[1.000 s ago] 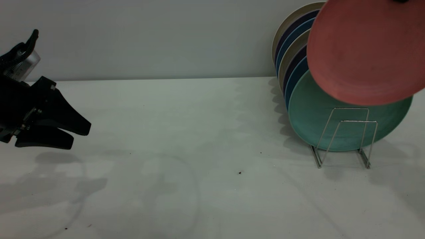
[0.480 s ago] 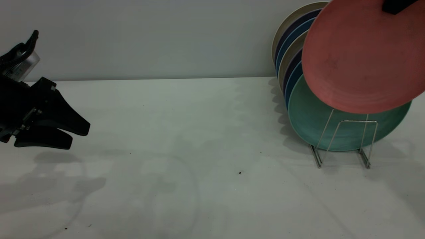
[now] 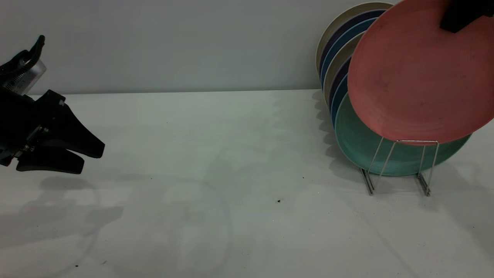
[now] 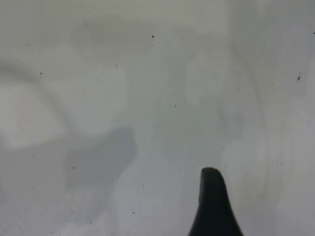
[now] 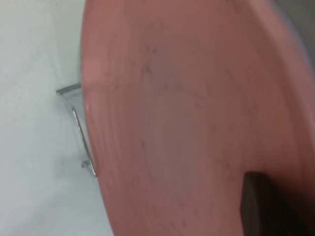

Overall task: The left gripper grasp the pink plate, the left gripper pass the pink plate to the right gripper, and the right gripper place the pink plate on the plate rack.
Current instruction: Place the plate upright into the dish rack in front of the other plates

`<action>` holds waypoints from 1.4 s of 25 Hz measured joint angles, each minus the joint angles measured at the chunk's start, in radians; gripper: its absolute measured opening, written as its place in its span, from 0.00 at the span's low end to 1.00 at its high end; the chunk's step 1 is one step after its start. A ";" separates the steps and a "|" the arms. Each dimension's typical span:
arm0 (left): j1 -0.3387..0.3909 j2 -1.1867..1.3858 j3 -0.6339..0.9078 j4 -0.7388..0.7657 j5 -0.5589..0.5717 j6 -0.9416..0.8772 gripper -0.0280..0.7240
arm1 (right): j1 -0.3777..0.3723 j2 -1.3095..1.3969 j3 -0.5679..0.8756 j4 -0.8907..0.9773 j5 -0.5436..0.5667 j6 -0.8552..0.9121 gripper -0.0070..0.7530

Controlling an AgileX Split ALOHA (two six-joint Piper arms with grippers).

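White tabletop (image 3: pixel 231 146), plain wall behind. I hold the pink plate (image 3: pixel 417 77) by its upper rim in the right gripper (image 3: pixel 461 15), jaws clamped, at upper right above the plate rack (image 3: pixel 401 166). Placement step: next I must lower its edge into the front loop, ahead of the mint-green plate (image 3: pixel 359 143). Left gripper (image 3: pixel 83 154) hangs parked at left, jaws wide apart, empty.

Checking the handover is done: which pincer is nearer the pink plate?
Right. The right pincer grips the pink plate at its upper edge; the left pincer hangs far across the table, empty.
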 joint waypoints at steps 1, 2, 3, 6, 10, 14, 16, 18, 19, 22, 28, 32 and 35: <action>0.000 0.000 0.000 0.000 -0.001 0.000 0.75 | 0.000 0.000 0.000 0.000 0.001 0.000 0.13; 0.000 0.000 0.000 0.000 -0.001 0.000 0.75 | 0.000 0.000 0.000 0.000 0.003 0.001 0.13; 0.000 0.000 0.000 0.000 -0.001 0.000 0.75 | 0.000 0.001 0.000 0.000 0.004 0.002 0.13; 0.000 0.000 0.000 0.000 -0.001 0.000 0.75 | 0.000 0.003 0.000 0.000 0.008 0.003 0.13; 0.000 0.000 0.000 0.000 -0.001 0.000 0.75 | 0.000 0.005 0.000 0.000 0.013 0.003 0.13; 0.000 0.000 0.000 0.000 -0.001 0.000 0.75 | 0.000 0.005 0.000 0.000 0.015 0.004 0.14; 0.000 0.000 0.000 0.000 -0.001 0.000 0.75 | 0.000 0.005 0.000 0.000 0.017 0.006 0.15; 0.000 0.000 0.000 0.000 -0.001 0.000 0.75 | 0.000 0.006 0.000 0.000 0.026 0.007 0.18; 0.000 0.000 0.000 0.000 -0.001 0.000 0.75 | 0.000 0.006 0.000 0.000 0.033 0.007 0.21; 0.000 0.000 0.000 0.000 -0.001 0.000 0.75 | 0.000 0.006 0.000 0.000 0.039 0.012 0.28; 0.000 0.000 0.000 0.000 -0.001 0.000 0.75 | 0.000 0.006 0.000 0.001 0.042 0.034 0.35; 0.000 0.000 0.000 0.000 -0.001 -0.004 0.75 | 0.000 0.006 0.000 0.005 0.062 0.044 0.35; 0.000 0.000 0.000 0.000 -0.001 -0.010 0.75 | 0.000 0.006 0.000 0.015 0.097 0.054 0.35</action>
